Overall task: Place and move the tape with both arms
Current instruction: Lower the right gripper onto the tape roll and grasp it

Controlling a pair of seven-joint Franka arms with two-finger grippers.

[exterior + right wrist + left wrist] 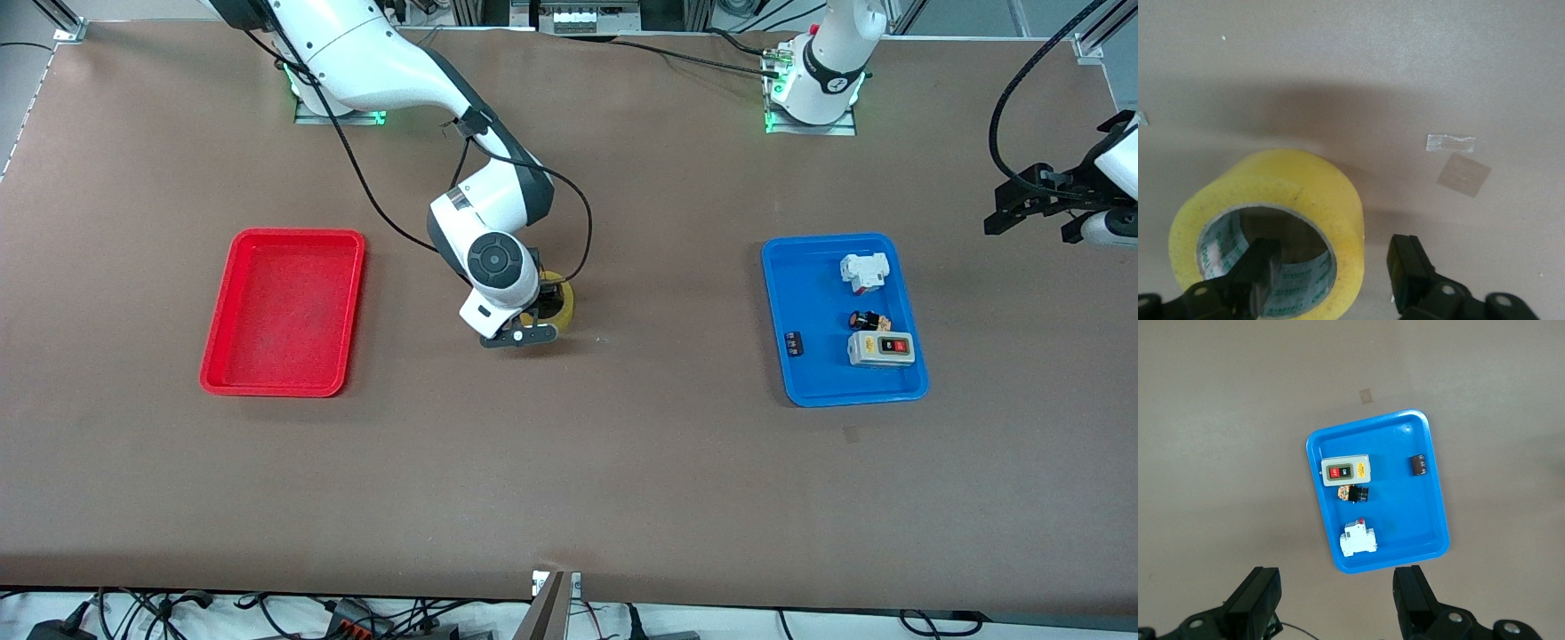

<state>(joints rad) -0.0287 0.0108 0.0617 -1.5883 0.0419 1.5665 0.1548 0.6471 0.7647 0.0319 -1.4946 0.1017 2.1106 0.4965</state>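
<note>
One finger of the spread right gripper [1331, 280] is sitting inside the tape [1271, 230] for a wall pinch; the left gripper [1338, 600] is waiting spread above the blue tray [1431, 487].

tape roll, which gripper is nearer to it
Right. The right gripper is at the tape roll, with one finger in its hole and one outside the wall, fingers open. The left gripper waits, open, off toward the left arm's end of the table, past the blue tray.

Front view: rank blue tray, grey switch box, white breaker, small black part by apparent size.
1. blue tray
2. grey switch box
3. white breaker, only slightly smaller than the switch box, so that pair is close
4. small black part
</note>
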